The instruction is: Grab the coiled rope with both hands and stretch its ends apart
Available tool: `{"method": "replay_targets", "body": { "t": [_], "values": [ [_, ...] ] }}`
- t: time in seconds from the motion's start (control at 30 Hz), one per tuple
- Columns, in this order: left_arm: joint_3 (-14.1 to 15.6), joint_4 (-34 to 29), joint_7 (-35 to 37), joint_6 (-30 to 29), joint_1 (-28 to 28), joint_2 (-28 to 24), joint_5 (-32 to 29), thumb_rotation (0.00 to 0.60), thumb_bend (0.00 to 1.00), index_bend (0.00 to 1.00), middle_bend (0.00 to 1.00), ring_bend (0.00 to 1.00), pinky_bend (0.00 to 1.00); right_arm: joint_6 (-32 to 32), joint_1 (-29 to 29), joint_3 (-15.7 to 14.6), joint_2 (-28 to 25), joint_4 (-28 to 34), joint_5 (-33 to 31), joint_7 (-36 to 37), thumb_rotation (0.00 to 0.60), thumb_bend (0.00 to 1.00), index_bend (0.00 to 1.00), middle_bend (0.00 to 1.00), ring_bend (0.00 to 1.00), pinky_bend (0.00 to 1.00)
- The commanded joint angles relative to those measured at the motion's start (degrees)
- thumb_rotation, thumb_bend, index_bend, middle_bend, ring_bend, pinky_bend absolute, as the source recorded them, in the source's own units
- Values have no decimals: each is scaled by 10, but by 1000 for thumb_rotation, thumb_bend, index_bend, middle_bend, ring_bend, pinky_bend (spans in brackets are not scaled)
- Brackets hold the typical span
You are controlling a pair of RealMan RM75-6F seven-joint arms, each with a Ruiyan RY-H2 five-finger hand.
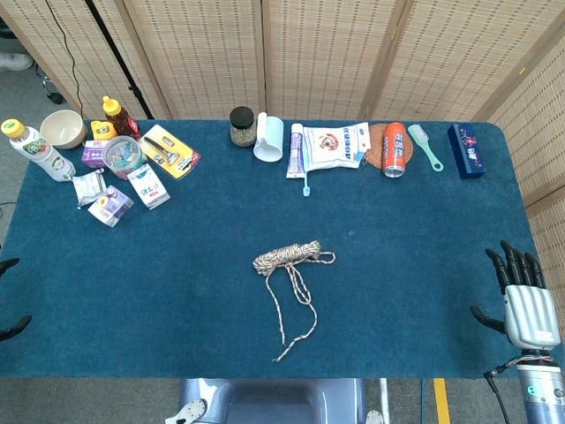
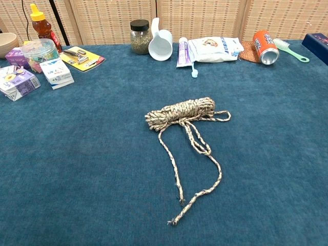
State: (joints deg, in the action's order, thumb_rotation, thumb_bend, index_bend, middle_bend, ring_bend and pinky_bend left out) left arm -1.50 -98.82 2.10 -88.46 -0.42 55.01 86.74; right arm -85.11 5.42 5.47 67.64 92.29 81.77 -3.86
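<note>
Your coiled rope [image 1: 288,255] is lying untouched near the middle of the blue table [image 1: 424,265], its two loose ends trailing toward you (one close to the other). Your right hand [image 1: 524,296] is hovering at the table's right edge, fingers spread and grasping nothing. Your left hand [image 1: 9,296] is barely showing at the left edge; I cannot tell how its fingers are set.

Speckled beige-and-brown rope [image 2: 180,113], deep blue table cloth [image 2: 77,169], orange can [image 2: 265,47], white cup [image 2: 161,45]
</note>
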Motion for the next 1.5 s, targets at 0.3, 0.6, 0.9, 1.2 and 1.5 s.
{"method": "replay_targets", "body": {
  "t": [0.3, 0.6, 0.9, 1.2, 1.5],
  "values": [
    [-5, -8, -6, 2, -6, -5, 0, 600, 133, 176, 65, 64, 0, 3, 1, 2, -2, -3, 4, 10, 600, 179, 114, 0, 0, 0],
    [-13, -11, -3, 1, -11, -16, -4, 600, 132, 176, 65, 64, 0, 12, 14, 0, -15, 7, 36, 38, 600, 180, 127, 0, 0, 0],
    [-10, -20, -3, 7, -14, -27, -5, 600, 132, 181, 65, 63, 0, 46, 52, -8, -17, 27, 88, 74, 600, 180, 193, 0, 0, 0],
    [-15, -26, -9, 16, -21, -32, -11, 600, 133, 184, 64, 64, 0, 123, 132, -24, 18, 34, 170, 118, 600, 183, 317, 27, 0, 0],
    [-18, -22, -7, 24, -28, -35, -18, 600, 132, 184, 65, 64, 0, 210, 213, -31, 68, 22, 210, 105, 600, 287, 394, 96, 0, 0]
  ]
}}
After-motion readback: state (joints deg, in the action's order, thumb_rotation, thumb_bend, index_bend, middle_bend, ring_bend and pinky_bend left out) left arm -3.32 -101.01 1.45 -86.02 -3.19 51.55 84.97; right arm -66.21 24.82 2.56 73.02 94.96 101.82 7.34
